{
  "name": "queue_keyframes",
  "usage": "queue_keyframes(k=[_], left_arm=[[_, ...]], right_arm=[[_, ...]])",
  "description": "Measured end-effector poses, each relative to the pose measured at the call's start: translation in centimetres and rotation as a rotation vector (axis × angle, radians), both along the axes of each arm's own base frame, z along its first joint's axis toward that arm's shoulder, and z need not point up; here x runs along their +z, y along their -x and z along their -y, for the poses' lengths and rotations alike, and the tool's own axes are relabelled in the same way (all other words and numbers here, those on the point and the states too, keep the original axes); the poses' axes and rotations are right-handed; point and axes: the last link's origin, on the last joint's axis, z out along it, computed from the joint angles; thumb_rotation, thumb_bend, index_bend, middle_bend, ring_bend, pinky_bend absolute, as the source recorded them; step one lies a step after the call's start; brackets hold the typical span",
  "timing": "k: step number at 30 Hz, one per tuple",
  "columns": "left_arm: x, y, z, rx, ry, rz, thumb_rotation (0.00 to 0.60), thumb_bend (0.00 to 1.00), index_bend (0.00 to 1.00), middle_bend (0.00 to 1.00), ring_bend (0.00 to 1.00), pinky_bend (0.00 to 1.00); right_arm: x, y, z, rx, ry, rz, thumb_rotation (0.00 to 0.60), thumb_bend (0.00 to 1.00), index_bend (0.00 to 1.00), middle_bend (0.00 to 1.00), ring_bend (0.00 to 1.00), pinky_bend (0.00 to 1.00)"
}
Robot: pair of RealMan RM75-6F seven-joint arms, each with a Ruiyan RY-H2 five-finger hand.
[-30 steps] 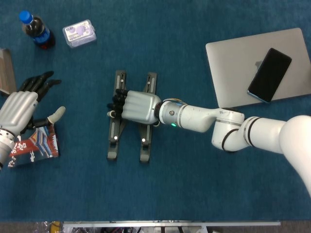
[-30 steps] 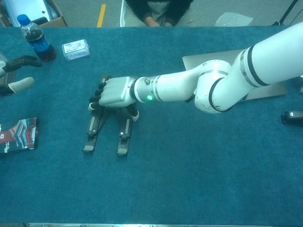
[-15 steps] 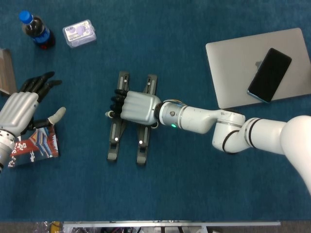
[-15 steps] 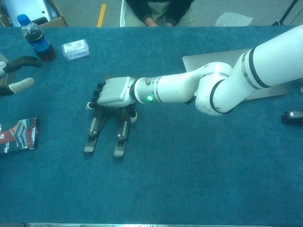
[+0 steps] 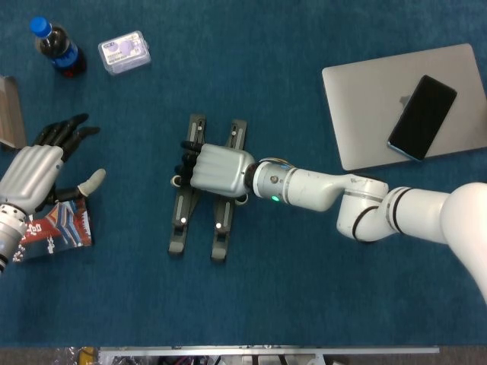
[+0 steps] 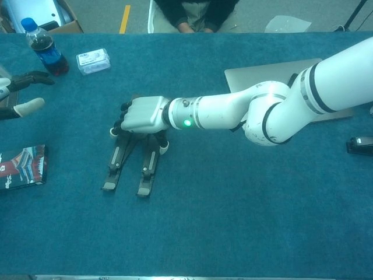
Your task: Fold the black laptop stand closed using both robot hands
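Note:
The black laptop stand (image 5: pixel 219 228) lies flat on the blue table, its two bars running toward me and a little apart. My right hand (image 5: pixel 217 169) lies across the stand's middle: the fingers (image 5: pixel 185 162) curl over the left bar and the thumb sits by the right bar, gripping both. In the chest view the same right hand (image 6: pixel 141 114) covers the stand's far half, and the near bar ends (image 6: pixel 145 174) stick out below it. My left hand (image 5: pixel 34 173) hovers far to the left with its fingers spread, holding nothing, well away from the stand.
A cola bottle (image 5: pixel 57 46) and a clear plastic box (image 5: pixel 124 52) stand at the far left. A red printed packet (image 5: pixel 57 232) lies under my left hand. A silver laptop (image 5: pixel 365 114) with a black phone (image 5: pixel 422 116) on it sits at the right.
The stand's two bars have come closer together under my right hand, and the stand has turned slightly. My left hand has drifted slightly.

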Motion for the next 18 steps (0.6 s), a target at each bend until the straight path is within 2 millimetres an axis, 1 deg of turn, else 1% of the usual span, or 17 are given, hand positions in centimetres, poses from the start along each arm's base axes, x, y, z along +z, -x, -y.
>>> queue_keyframes(k=[13,18], left_arm=[[-0.35,-0.12,-0.06,-0.002,0.008,0.0,0.121,0.28,0.09,0.0,0.0,0.0],[-0.44,-0.22,-0.05,-0.004,0.01,0.002,0.119,0.28,0.09,0.0,0.0,0.0]], right_arm=[[0.54,0.5,0.08,-0.005,-0.005,0.032,0.6,0.12,0.22,0.55,0.28,0.0],[0.8,0.66,0.04,-0.009,-0.008,0.05,0.6,0.15,0.25,0.6,0.32,0.02]])
